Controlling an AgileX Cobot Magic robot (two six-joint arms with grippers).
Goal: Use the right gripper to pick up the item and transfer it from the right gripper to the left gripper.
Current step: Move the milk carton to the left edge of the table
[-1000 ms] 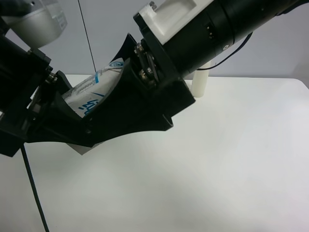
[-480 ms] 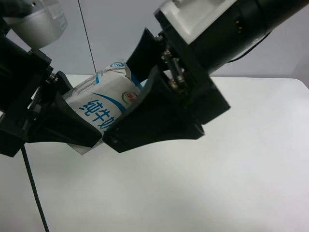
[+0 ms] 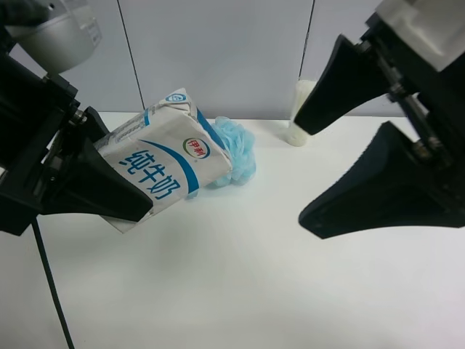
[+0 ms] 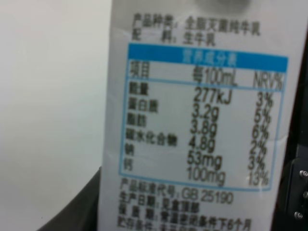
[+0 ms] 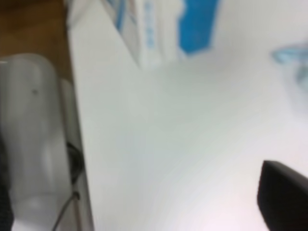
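The milk carton, white with blue lettering, is tilted above the table. My left gripper, at the exterior high view's left under a silver-grey housing, is shut on its lower end. In the left wrist view the carton's nutrition label fills the picture, with one black finger beside it. My right gripper, at the view's right, is open, empty and well apart from the carton. The blurred right wrist view shows the carton at a distance and one fingertip.
A fluffy light-blue bath pouf lies on the white table behind the carton. A tall cream-white cylinder stands at the table's back edge. The left arm's silver-grey housing shows in the right wrist view.
My right gripper has let go of the carton, opened wide and drawn back to the right. The carton stays in my left gripper, which has not moved.
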